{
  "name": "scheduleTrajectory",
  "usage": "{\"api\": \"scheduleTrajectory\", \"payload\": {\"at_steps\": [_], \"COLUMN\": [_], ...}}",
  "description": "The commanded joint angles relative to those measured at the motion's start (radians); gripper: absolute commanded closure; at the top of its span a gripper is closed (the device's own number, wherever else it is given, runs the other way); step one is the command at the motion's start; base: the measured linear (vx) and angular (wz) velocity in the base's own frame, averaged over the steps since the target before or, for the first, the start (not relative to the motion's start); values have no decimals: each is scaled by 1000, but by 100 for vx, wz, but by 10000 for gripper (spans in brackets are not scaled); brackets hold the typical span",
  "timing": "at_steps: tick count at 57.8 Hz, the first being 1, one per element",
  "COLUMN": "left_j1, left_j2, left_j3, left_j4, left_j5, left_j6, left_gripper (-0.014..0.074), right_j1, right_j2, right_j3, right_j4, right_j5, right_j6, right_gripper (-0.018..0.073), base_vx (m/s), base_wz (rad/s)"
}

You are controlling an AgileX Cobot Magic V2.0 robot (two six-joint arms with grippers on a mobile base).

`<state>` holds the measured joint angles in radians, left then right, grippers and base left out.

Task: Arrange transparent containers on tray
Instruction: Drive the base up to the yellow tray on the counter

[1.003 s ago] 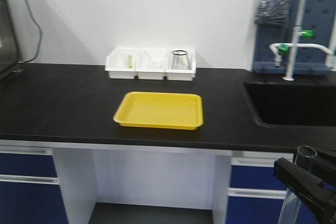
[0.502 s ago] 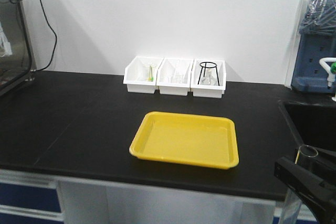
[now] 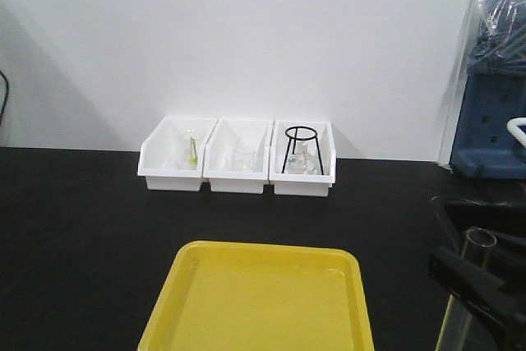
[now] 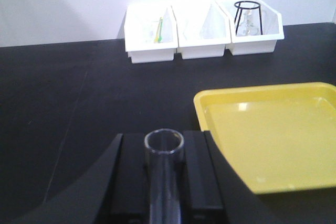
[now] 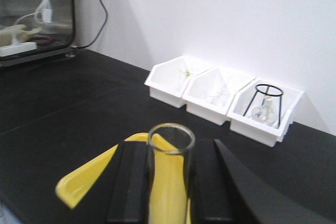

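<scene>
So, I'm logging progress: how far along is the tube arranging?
Done: nothing, the yellow tray shows no tubes. In hand: the left hand grips one test tube, the right hand a second test tube. Left: setting both on the tray.

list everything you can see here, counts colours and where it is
test tubes: two, clear, one upright in each end effector
tray: one, yellow, near edge of counter
counter: one, black
bins: three, white, in a row against the wall
tripod stand: one, black, in the right bin
flask: one, clear, under the tripod stand
beaker: one, clear, middle bin
green-yellow item: one, left bin, too small to identify
rack: one, blue, far right
left end effector: black, shut on a tube
right end effector: black, shut on a tube
</scene>
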<state>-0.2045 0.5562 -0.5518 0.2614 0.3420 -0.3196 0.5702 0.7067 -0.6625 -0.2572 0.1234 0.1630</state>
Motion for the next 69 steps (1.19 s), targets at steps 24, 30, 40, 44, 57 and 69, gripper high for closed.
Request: {"api": "scheduleTrajectory", "payload": {"at_steps": [24, 30, 40, 44, 57, 69], "left_j1": [-4, -4, -4, -4, -4, -4], "left_j2": [1, 1, 1, 1, 1, 1], "left_j3": [-28, -28, -28, -28, -28, -28], "left_j4": [-1, -1, -1, -1, -1, -1], "left_j5": [-78, -78, -78, -78, -78, -78], "left_j6": [0, 0, 0, 0, 0, 0], "left_gripper": [600, 600, 600, 600, 600, 600], "right_j1": [-1, -1, -1, -1, -1, -1], "right_j2": [-1, -1, -1, -1, -1, -1], "right_j3": [-31, -31, -31, -31, -31, -31], "right_j4": [-8, -8, -8, -8, -8, -8], "right_j5": [-84, -84, -84, -84, -84, -84], "right_j6": [-5, -5, -5, -5, -5, -5], "right_gripper": [571, 571, 571, 571, 571, 571], "base_vx": [34, 22, 14, 8, 4, 0], "base_wz": [-17, -17, -12, -7, -3, -1]}}
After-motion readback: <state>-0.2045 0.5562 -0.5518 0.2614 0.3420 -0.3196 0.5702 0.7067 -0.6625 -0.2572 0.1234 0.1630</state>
